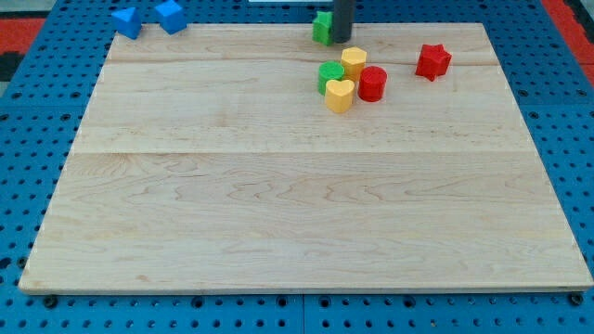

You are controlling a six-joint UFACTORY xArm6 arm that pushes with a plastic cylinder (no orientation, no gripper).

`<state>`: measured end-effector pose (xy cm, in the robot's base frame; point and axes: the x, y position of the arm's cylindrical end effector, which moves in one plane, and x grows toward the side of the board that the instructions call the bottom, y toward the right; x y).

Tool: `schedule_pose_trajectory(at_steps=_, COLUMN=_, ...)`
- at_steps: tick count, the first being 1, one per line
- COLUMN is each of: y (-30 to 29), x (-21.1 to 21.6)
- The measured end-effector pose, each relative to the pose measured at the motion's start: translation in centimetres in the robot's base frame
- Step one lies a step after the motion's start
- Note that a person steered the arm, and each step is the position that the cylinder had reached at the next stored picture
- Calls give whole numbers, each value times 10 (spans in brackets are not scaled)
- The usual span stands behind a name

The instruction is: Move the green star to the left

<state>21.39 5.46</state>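
Observation:
A green block [329, 75] with a smooth, round top sits in a tight cluster at the view's top middle. It touches a yellow hexagon [354, 61], a yellow heart [340, 96] and stands close to a red cylinder [372, 83]. A second green block [321, 28], star-shaped, sits at the board's top edge. My dark rod comes down just right of it, and my tip [342, 41] touches or nearly touches its right side. My tip is behind the cluster, apart from it.
A red star [432, 61] lies to the right of the cluster. Two blue blocks [127, 21] [171, 16] sit at the top left corner of the wooden board [278, 204]. Blue pegboard surrounds the board.

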Motion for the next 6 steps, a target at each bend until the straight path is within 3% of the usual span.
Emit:
schedule_pose_trajectory(at_steps=1, y=33, x=13)
schedule_pose_trajectory(at_steps=2, y=22, x=-22)
schedule_pose_trajectory(at_steps=3, y=-37, x=-21)
schedule_pose_trajectory(at_steps=4, y=-33, x=-8)
schedule_pose_trajectory(at_steps=5, y=103, x=-5)
schedule_pose_trajectory(at_steps=6, y=211, x=32)
